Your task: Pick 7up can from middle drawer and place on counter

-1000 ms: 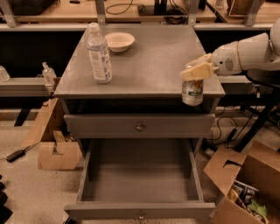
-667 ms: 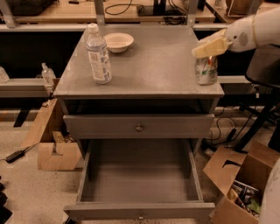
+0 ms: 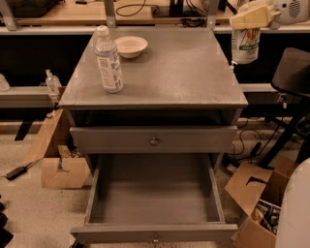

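7up can (image 3: 245,46) in claw (image 3: 248,20), by counter (image 3: 184,72) right edge; cardboard boxes (image 3: 65,169) on floor.

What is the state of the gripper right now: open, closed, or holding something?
Gripper: closed, holding the 7up can from the top, near the far right edge of the counter.

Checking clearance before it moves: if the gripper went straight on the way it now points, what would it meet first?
Holding the 7up can right of the counter, the gripper points left. The metal post behind the counter looks first, though depth is unclear.
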